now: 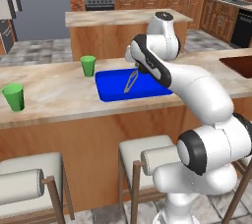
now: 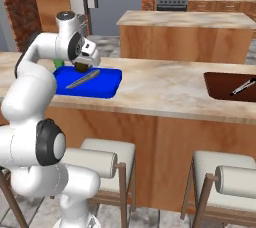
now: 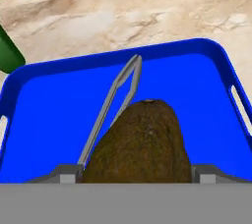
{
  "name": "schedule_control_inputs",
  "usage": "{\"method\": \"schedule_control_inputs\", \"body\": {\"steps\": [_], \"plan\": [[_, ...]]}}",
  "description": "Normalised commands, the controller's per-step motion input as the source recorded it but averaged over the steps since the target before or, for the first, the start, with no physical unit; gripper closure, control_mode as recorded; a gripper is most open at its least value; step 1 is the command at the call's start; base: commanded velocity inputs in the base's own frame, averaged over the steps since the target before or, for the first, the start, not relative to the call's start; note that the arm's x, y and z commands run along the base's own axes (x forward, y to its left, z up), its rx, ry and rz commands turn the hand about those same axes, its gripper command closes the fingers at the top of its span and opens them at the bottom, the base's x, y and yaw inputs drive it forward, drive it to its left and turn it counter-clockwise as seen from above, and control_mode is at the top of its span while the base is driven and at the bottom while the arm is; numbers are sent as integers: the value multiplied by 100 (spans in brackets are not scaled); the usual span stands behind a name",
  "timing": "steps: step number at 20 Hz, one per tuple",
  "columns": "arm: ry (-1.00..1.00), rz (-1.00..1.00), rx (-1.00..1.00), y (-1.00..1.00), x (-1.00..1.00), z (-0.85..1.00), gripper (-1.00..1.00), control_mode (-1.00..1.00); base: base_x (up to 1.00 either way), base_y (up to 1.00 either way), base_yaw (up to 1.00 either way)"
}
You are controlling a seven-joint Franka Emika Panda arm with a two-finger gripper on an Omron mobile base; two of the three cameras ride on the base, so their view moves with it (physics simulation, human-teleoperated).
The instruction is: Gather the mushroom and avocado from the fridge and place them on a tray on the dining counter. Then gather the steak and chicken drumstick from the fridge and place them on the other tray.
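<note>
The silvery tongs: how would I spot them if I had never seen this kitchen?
Find the long dining counter with padded stools in front, then the bright blue tray on it, near a green cup. The tongs lie inside that tray, under the robot's claw holding a brown avocado. They are the tray's one thin, grey, V-shaped metal thing.

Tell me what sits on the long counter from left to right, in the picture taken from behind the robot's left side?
Green cup near the counter's front edge → second green cup further back → blue tray with metal tongs lying in it → dark brown tray at the far right.
</note>
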Motion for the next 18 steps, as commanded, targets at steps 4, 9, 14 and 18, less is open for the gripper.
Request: {"method": "schedule_control_inputs", "body": {"steps": [4, 9, 14, 18], "plan": [[12, 0, -1, -9, 31, -33, 100, -100, 0, 0, 0], [2, 0, 0, -25, 2, -17, 100, -100, 0, 0, 0], [4, 0, -1, -20, 9, -28, 100, -100, 0, 0, 0], [5, 0, 0, -25, 13, -35, 100, -100, 0, 0, 0]]}}
